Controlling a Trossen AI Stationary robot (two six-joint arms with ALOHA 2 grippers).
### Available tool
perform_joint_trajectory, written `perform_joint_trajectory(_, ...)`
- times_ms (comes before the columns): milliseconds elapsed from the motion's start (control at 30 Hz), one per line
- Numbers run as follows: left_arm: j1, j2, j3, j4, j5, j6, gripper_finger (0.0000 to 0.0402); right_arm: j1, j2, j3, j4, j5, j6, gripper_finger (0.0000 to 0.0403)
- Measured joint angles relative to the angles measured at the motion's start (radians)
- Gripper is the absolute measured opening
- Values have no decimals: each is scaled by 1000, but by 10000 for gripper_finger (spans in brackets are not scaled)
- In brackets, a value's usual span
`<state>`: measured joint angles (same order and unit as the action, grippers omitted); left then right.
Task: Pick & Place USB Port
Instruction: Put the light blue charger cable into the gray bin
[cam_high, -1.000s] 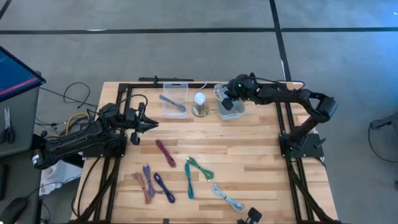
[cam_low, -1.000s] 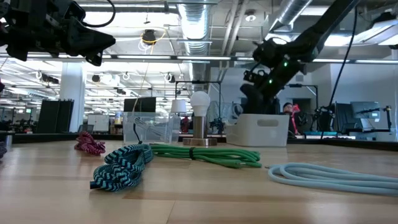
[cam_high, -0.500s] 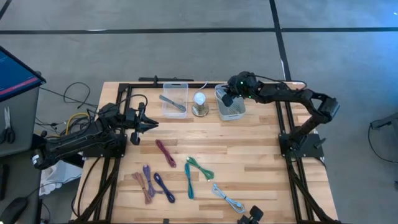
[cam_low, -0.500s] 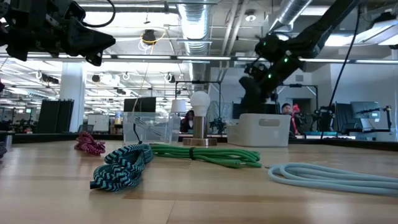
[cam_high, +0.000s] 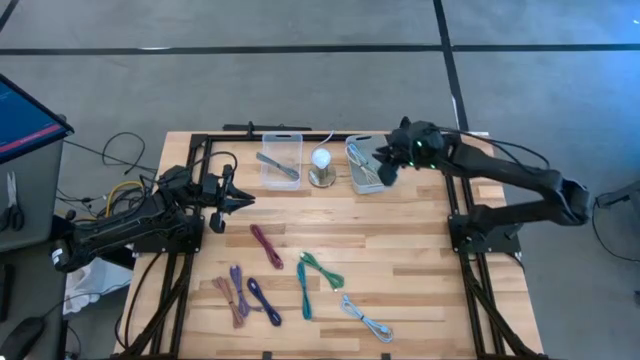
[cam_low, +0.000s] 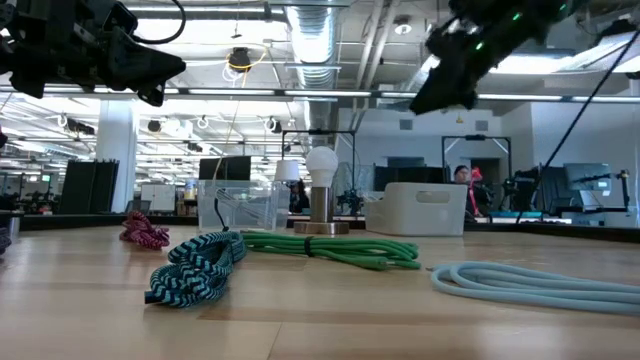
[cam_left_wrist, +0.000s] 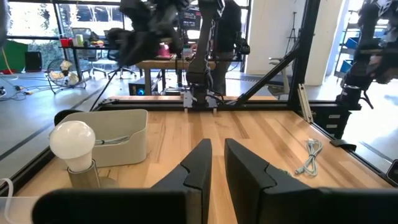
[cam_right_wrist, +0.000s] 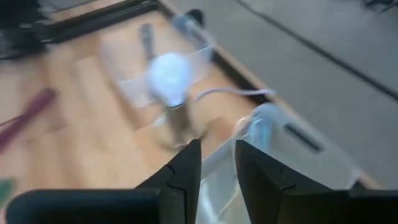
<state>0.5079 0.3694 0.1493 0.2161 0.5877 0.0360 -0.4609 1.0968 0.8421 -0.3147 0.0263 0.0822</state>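
In the high view, the left gripper (cam_high: 243, 199) hung at the left edge of the wooden table (cam_high: 420, 270), left of centre in the frame, its fingers (cam_left_wrist: 198, 167) a narrow gap apart with nothing between them in its wrist view. Below it in the frame lay bundled cables: a tan one (cam_high: 224, 291), a purple one (cam_high: 238, 282), a maroon one (cam_high: 266, 245), a dark blue one (cam_high: 264, 300), a teal one (cam_high: 303, 290), a green one (cam_high: 322, 269) and, furthest right, a pale grey one (cam_high: 366, 320). Along the upper edge stood a clear bin (cam_high: 281, 160) holding a grey tool, then a light bulb on a stand (cam_high: 321, 165), then a white bin (cam_high: 366, 168) with a pale USB cable (cam_high: 362, 160) coiled inside. The right gripper (cam_high: 384, 166) hovered above that bin's right side, its fingers (cam_right_wrist: 186, 168) slightly apart and gripping nothing. No brand, label or readable writing could be made out on any item.
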Motion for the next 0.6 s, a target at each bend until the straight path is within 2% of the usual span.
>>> perform_joint_trajectory(267,0,0,0,0,0,0,44,247,-87,0,-124,0,198,93)
perform_joint_trajectory(600,0,0,0,0,0,0,44,531,21,0,-129,-31,372,93)
